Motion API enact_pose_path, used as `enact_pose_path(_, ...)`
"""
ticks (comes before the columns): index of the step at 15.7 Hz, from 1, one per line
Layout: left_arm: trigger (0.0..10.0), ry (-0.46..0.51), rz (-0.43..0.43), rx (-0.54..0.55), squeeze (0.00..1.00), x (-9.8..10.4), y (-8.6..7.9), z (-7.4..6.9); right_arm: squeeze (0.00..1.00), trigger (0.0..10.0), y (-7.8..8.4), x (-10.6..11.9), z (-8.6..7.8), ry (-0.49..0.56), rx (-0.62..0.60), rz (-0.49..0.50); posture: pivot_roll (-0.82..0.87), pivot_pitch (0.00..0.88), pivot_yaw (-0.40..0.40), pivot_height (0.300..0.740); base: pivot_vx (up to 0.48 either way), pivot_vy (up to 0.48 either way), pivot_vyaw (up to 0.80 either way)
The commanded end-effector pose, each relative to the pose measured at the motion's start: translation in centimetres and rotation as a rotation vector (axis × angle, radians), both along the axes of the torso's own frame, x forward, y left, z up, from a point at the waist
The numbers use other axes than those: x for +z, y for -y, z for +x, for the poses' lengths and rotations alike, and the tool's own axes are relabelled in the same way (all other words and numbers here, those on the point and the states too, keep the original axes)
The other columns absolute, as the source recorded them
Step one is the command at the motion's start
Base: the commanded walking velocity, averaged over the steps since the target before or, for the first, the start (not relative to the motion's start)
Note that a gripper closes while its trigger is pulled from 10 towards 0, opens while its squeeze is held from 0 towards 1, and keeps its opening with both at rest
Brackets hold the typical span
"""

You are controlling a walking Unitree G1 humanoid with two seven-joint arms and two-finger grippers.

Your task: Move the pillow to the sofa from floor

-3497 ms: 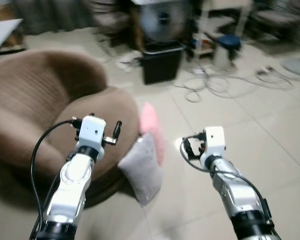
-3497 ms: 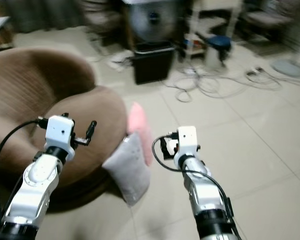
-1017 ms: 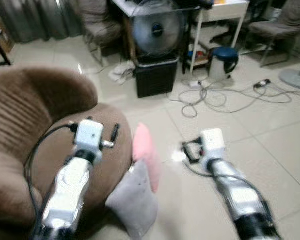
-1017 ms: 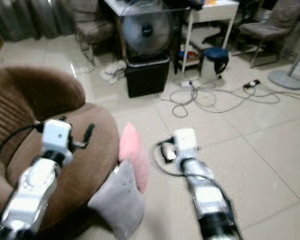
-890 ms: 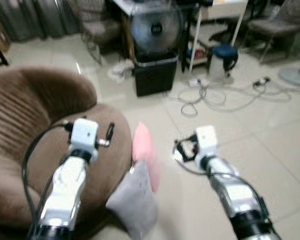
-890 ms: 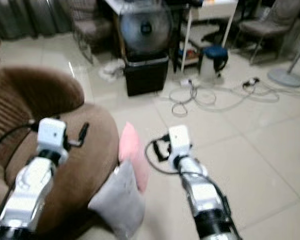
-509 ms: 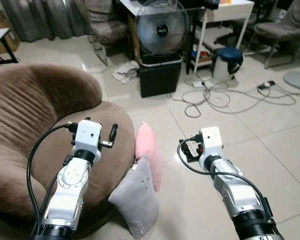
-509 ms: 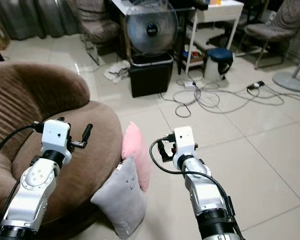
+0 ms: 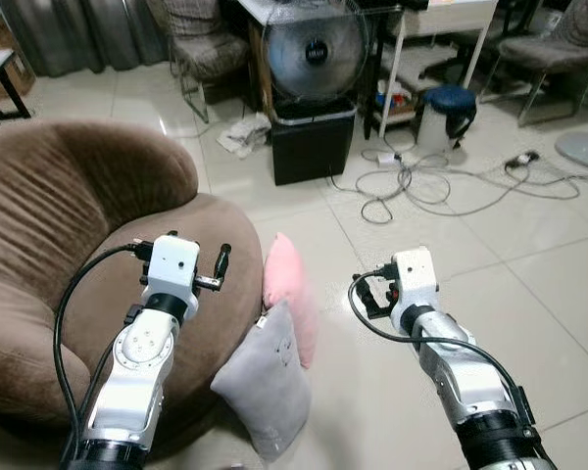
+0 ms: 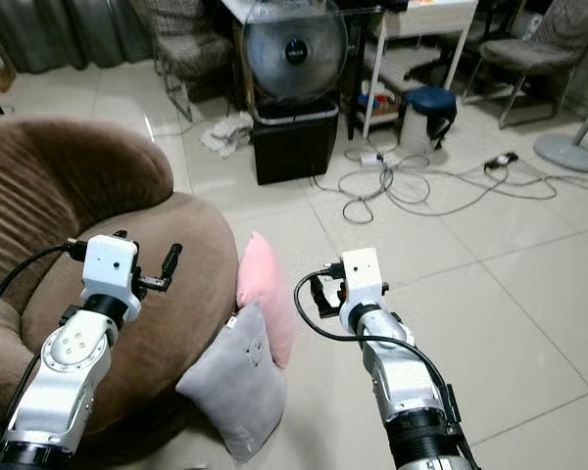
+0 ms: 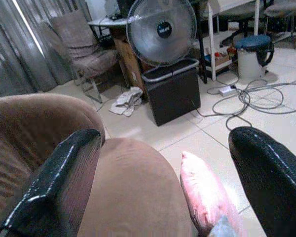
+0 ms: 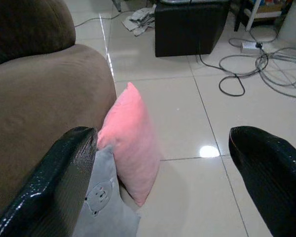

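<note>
The left pincer (image 11: 158, 182) is held up over the seat of the brown sofa (image 9: 69, 215), its two black fingers (image 11: 64, 177) spread wide with nothing between them. The right pincer (image 12: 163, 173) is raised over the bare tile floor (image 9: 529, 284), just to the right of the pillows — it too is released, its fingers (image 12: 271, 173) far apart and holding nothing.

Between the two arms, a pink pillow (image 9: 286, 294) stands on edge on the floor, leaning against the rounded front of the sofa. A grey pillow (image 9: 265, 387) sits just in front of it, also propped against the sofa, touching the pink one and overlapping its lower part.

Farther off, a black box (image 9: 314, 142) stands on the floor with a round fan (image 9: 314, 49) behind it — loose dark grey cables (image 9: 421, 186) trail across the tiles to the right, near a small blue-topped bin (image 9: 446, 117).
</note>
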State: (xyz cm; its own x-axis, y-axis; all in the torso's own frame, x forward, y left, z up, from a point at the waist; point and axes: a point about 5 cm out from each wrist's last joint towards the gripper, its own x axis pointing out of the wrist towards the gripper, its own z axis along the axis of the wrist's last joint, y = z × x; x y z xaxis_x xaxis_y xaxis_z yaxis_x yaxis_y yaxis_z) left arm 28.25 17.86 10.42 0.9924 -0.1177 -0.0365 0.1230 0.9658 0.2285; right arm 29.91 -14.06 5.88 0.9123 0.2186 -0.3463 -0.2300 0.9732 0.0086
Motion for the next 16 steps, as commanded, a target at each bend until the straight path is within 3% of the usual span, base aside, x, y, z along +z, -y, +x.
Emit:
enact_pose_path(1, 10.0, -0.004, 0.004, -0.005, 0.00, -0.04, -0.01, 0.13, 0.00, 10.0, 0.10, 0.07, 0.06, 0.000, -0.008, 0.010, 0.05, 0.000, 0.037, 0.681, 0.000, 0.000, 0.00)
enact_pose_path(8, 10.0, -0.001, -0.005, 0.000, 0.00, -0.20, 0.21, 0.05, 0.00, 10.0, 0.38, 0.09, 0.05, -0.001, -0.005, -0.004, 0.05, 0.000, 0.024, 0.627, 0.000, 0.000, 0.00)
enact_pose_path(16, 10.0, 0.011, 0.005, -0.029, 0.00, -0.06, 0.51, 0.22, 0.00, 10.0, 0.46, -0.03, -0.11, 0.000, -0.022, 0.000, 0.04, 0.000, 0.036, 0.627, 0.032, 0.000, 0.00)
